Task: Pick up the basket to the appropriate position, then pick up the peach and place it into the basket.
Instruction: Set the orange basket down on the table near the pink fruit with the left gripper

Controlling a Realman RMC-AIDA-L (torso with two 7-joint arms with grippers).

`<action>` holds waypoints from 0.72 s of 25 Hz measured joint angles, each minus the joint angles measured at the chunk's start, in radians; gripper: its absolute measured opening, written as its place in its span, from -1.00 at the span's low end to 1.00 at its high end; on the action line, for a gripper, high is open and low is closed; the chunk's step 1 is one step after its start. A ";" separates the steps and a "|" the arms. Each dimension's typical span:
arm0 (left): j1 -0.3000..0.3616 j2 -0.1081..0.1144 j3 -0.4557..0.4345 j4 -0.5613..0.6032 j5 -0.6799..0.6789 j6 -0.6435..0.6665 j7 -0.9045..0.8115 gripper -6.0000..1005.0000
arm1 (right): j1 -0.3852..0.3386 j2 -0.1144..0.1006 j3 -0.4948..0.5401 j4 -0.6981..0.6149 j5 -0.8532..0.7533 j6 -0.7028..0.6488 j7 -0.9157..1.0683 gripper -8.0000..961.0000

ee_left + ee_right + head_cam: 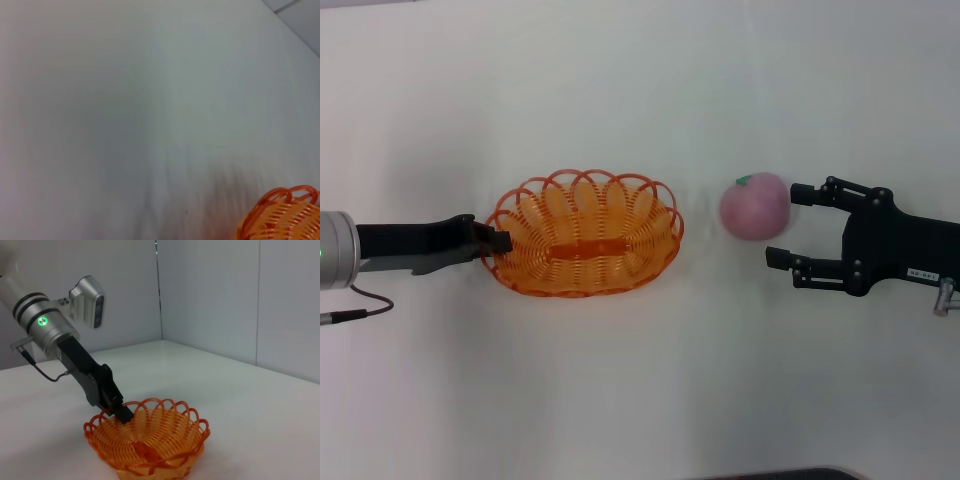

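Basket (584, 236): sits mid-table (620, 80), empty.
Left gripper (498, 241): pinched closed on the basket's rim at its left end. I read that as setting it in place, about to let go.
Right gripper (788, 226): fingers spread wide, holding nothing, tips just beside the peach.
Peach (755, 206): on the table right of the basket, near it, not yet gripped.
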 joint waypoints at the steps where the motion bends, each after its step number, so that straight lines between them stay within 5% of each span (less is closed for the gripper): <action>1: 0.000 0.000 0.000 0.000 -0.001 0.000 0.000 -0.87 | 0.000 0.000 0.000 0.000 0.000 0.000 0.000 0.84; 16: -0.003 0.004 -0.004 -0.020 -0.031 0.016 0.001 -0.86 | 0.000 0.000 0.000 0.000 0.000 -0.001 0.000 0.84; 18: -0.006 0.006 -0.005 -0.030 -0.032 0.019 0.005 -0.72 | 0.000 0.000 0.000 0.000 0.000 -0.001 0.000 0.84</action>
